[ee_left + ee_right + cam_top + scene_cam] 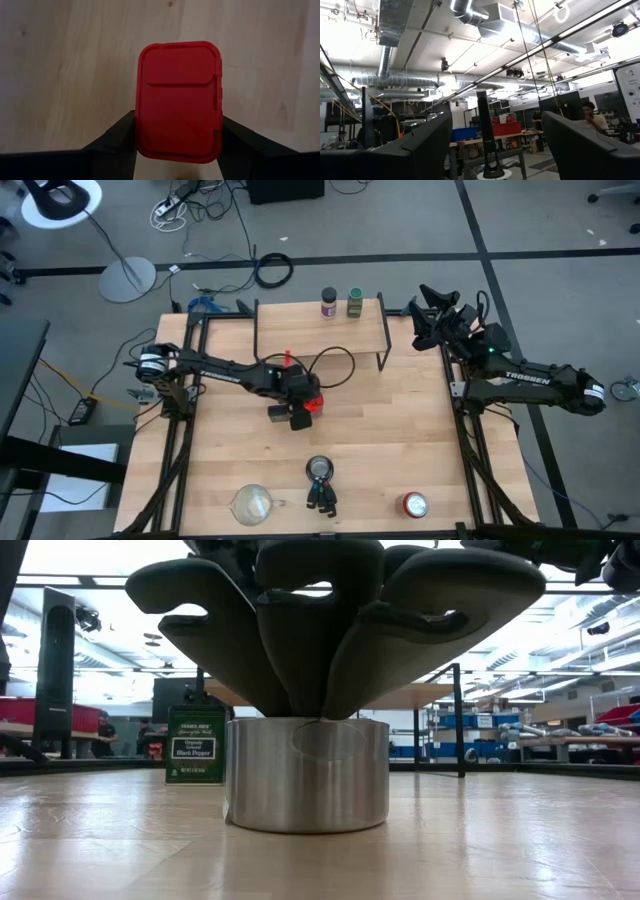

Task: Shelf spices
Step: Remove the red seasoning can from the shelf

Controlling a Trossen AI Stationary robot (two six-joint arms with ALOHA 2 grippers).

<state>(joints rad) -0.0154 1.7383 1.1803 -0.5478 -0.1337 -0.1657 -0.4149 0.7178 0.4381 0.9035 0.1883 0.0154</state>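
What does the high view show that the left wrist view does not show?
Only the high view shows the shelf with two jars on top, the glass cup, the silver-topped red can and the right gripper, open beside the table. Only the left wrist view shows the red tin's lid close up, clamped between dark fingers. Both show the left gripper holding the red tin over the wooden table.

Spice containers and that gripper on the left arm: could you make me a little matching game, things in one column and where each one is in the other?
Things:
1. red tin
2. purple-labelled jar
3. green jar
4. glass cup

Places:
A. near table edge, towards the left
B. on the shelf, right one of the pair
C. between the left gripper fingers, mid-table
D. on the shelf, left one of the pair

Pairs: 1-C, 2-D, 3-B, 4-A
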